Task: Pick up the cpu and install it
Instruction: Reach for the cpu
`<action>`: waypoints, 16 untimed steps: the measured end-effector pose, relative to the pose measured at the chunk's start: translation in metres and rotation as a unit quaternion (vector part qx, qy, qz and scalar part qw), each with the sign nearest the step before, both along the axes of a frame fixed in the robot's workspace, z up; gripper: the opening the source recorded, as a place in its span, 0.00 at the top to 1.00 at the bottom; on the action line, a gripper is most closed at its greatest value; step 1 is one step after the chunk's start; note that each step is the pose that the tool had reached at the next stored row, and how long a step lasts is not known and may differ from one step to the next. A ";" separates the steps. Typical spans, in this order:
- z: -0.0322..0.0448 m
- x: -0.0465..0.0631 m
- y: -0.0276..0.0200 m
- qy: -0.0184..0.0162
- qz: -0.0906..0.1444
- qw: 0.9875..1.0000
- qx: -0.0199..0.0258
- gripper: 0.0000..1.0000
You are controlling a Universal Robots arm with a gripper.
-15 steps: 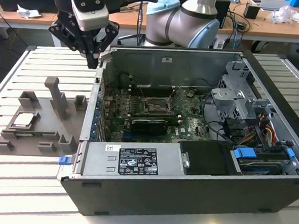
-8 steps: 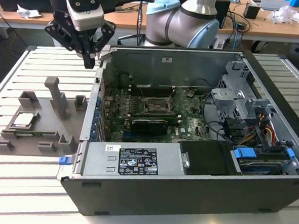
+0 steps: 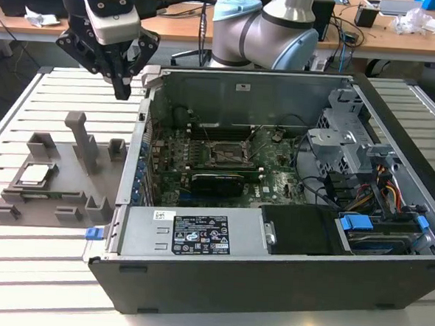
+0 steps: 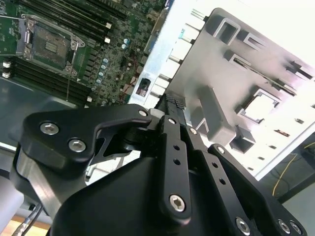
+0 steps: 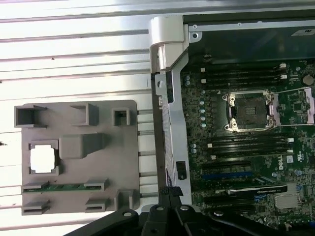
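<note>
Gripper (image 3: 123, 89) hovers by the computer case (image 3: 269, 277) wall, fingers pressed together (nothing between them). The cpu (image 3: 36, 174) lies flat in its grey holder (image 3: 56, 197), well apart, lower, toward the exterior view's left.

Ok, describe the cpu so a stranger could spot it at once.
Find the open computer case; a grey holder tray lies beside it, at the exterior view's left. The cpu sits in a square pocket there, the tray's only pale silver chip.
</note>
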State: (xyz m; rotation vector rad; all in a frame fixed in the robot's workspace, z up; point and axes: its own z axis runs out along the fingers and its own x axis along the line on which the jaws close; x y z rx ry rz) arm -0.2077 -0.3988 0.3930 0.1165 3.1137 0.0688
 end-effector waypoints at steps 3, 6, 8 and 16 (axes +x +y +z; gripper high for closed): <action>0.0000 -0.004 0.0000 0.000 0.000 1.000 0.000 0.89; -0.0001 -0.009 0.0000 0.000 0.000 1.000 0.000 0.89; -0.0001 -0.011 0.0000 0.000 0.000 1.000 0.000 0.89; -0.0001 -0.019 0.0000 0.000 0.000 1.000 0.000 0.89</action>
